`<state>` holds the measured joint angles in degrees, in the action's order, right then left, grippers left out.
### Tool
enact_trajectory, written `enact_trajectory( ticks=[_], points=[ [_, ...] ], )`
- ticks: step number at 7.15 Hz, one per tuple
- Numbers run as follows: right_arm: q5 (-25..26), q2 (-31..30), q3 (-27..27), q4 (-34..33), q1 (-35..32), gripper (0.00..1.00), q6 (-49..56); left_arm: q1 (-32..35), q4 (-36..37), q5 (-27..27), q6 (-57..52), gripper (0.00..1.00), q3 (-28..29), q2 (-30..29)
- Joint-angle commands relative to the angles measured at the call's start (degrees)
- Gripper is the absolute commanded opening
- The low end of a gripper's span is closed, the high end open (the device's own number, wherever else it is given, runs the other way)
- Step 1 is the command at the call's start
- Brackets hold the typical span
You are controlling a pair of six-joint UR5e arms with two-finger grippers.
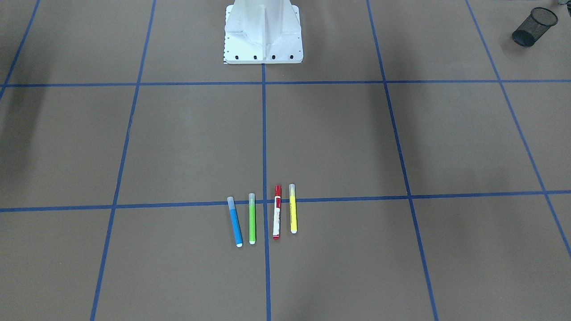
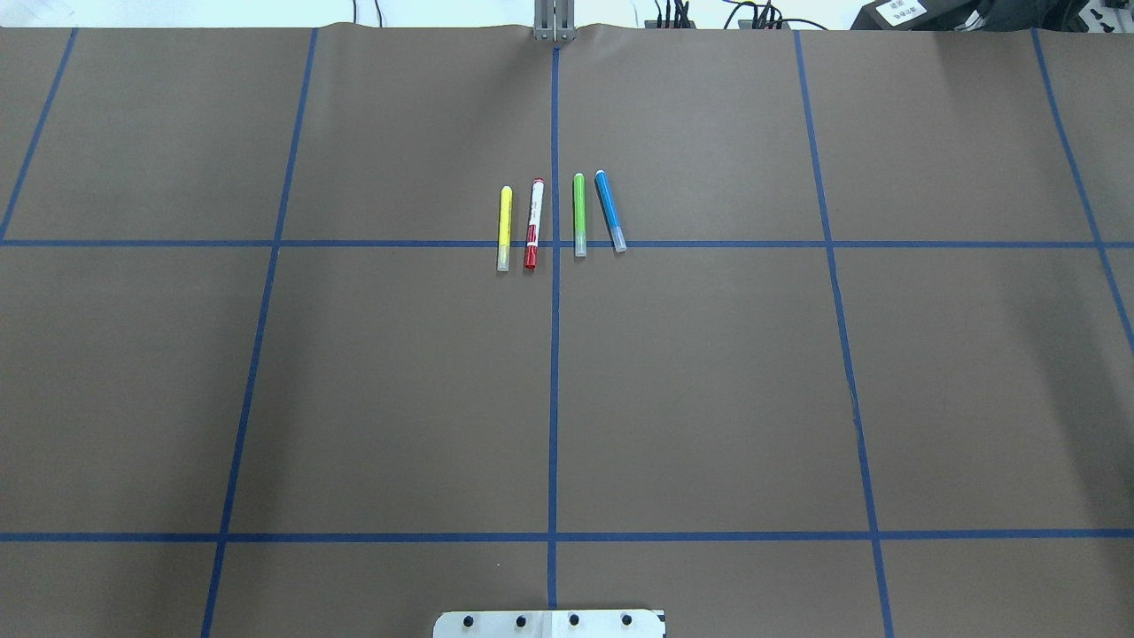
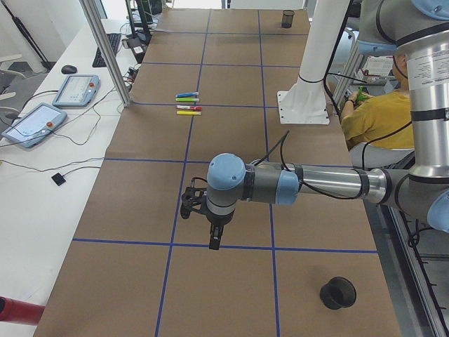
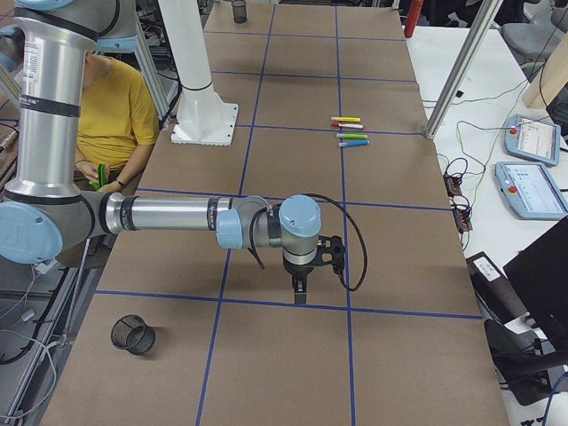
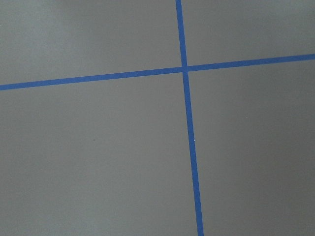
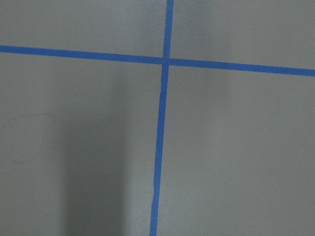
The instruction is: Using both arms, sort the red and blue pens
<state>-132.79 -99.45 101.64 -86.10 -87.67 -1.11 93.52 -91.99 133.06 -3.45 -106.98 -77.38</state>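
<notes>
Overhead shows red pen (image 2: 533,223) and blue pen (image 2: 609,211); only side views catch left gripper (image 3: 215,239) and right gripper (image 4: 300,289), and I cannot tell whether either is spread.

My left arm (image 3: 330,184) and right arm (image 4: 169,215) are silver-grey tubes joined by pale blue round caps, with small printed labels on the upright links. A black cable (image 4: 356,247) loops along each arm to the black left gripper (image 3: 214,243) and right gripper (image 4: 300,297). I see both mounted apart from a white pedestal (image 1: 263,33) with a row of dark bolts (image 1: 255,57) along its base plate.
</notes>
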Motion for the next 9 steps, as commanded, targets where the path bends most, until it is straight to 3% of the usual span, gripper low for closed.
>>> enact_trajectory(
  ticks=[1, 3, 5, 6, 7, 9],
  points=[
    [-0.36, 1.27, -0.22, 2.16, 0.04, 1.0, -0.39, -0.09, -0.56, 0.1, 0.02, 1.0, 0.01, -1.88],
    [-0.19, 1.36, -0.13, 3.38, 0.04, 1.0, 0.14, -0.09, -2.14, 0.45, -0.07, 1.0, 0.98, -4.8],
    [-0.36, 1.8, -0.74, 9.78, 0.13, 1.0, -0.73, -0.18, -6.42, 4.13, -0.16, 1.0, 0.98, -5.32],
    [-1.5, 2.41, -1.01, 9.98, 0.3, 0.99, -1.87, -1.31, -10.02, 6.58, 1.32, 1.0, 1.33, -5.5],
    [-2.99, 5.64, -1.18, 9.98, 1.0, 0.99, -1.97, -6.97, -9.79, 6.86, 3.08, 1.0, 0.81, -8.72],
    [-5.02, 7.68, -1.27, 9.72, 2.23, 0.99, -3.1, -10.97, -10.14, 6.08, 13.33, 1.0, 0.8, -14.17]
  ],
)
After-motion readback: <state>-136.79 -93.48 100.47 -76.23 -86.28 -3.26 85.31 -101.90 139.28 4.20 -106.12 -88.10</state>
